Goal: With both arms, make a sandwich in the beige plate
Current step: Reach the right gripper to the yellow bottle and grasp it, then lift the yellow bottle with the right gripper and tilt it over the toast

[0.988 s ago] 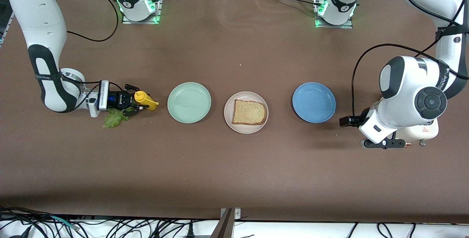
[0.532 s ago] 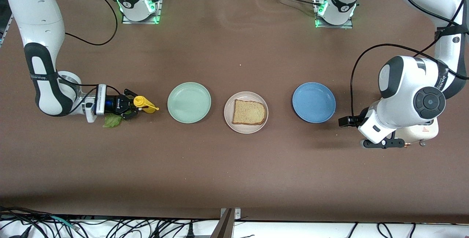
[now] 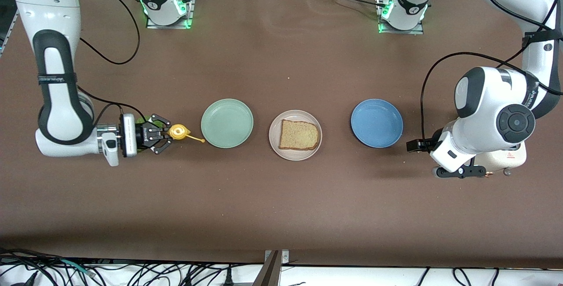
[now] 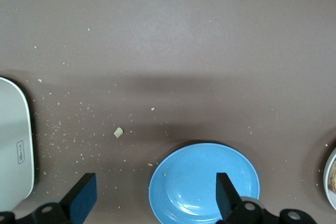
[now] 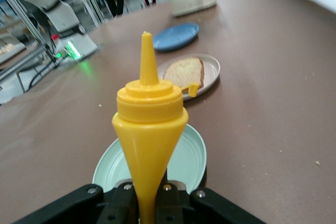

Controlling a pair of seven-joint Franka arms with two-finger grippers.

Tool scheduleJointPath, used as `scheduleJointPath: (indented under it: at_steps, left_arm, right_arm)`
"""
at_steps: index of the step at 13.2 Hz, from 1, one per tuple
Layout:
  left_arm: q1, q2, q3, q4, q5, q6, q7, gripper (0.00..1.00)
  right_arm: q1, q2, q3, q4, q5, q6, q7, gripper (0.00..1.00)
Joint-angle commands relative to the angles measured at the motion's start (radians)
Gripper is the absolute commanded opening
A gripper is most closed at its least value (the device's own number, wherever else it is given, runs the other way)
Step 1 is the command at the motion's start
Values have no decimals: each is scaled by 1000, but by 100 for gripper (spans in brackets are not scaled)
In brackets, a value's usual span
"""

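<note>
Right end effector (image 3: 165, 133) has lifted, clenching yellow bottle (image 3: 178, 132); left end effector (image 4: 152, 200) still open.

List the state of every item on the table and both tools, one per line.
Bread slice: lying flat in the beige plate, uncovered.
Green plate: empty.
Blue plate: empty.
Yellow bottle: held, nozzle pointing up.
Right tool: shut on the yellow bottle.
Left tool: open, empty, waiting over the blue plate's edge.

Table (image 3: 281, 198) was matt brown, crumb-flecked. Plates (image 3: 295, 115) looked glossy, smooth. Bottle (image 5: 149, 124) was glossy yellow plastic. Bread (image 3: 299, 135) looked rough, porous.
</note>
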Motion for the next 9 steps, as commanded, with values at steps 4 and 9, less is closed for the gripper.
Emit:
scheduleJointPath:
  at_steps: [4, 9]
  left_arm:
    - [17, -62, 29, 0, 38, -99, -7, 100]
    - [106, -131, 31, -18, 39, -116, 7, 100]
  right_arm:
    - [169, 3, -7, 152, -267, 114, 403, 0]
    - [339, -12, -10, 209, -596, 136, 704, 0]
